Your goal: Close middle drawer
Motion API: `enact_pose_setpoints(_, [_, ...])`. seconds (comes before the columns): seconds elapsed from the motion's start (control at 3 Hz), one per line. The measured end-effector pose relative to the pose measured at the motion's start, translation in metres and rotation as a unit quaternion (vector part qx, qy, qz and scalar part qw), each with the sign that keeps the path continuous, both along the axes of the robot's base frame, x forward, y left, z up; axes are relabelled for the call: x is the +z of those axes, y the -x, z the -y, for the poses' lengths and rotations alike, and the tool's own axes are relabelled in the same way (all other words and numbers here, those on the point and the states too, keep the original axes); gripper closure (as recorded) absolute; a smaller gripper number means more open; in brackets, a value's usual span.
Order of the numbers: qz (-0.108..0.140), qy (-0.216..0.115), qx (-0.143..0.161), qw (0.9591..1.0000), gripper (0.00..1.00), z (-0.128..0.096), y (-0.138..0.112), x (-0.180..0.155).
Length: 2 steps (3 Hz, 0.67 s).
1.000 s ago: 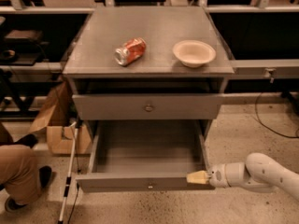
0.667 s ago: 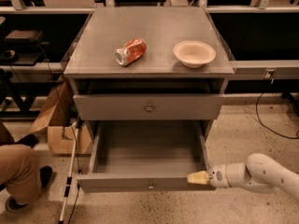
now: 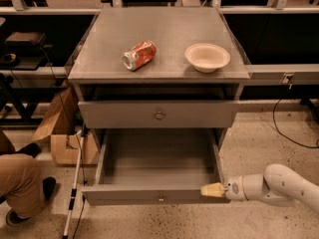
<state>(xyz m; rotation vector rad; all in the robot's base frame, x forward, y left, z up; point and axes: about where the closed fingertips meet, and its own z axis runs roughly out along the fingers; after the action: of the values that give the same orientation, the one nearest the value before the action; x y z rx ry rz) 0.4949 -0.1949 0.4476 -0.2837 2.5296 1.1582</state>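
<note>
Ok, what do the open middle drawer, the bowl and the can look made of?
Middle drawer: likely painted metal, matte uniform grey, thin walls. Bowl: probably paper or moulded pulp, dull beige. Can: aluminium, shiny end, dented, printed red. The gripper sits at the drawer front's right end.

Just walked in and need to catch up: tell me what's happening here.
The robot's gripper is at the right end of the middle drawer's front panel, low near the floor. That drawer stands pulled out with nothing in its tray, so it is not yet closed. A can and a bowl sit on the cabinet.
</note>
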Motion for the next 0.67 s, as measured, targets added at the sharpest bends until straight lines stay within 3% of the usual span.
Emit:
enact_pose_setpoints(0.33, [0.001, -0.008, 0.004, 1.0, 1.0, 0.007, 0.01, -0.005])
enact_pose_setpoints(0.67, [0.015, -0.02, 0.023, 0.9994, 1.0, 0.023, 0.036, -0.011])
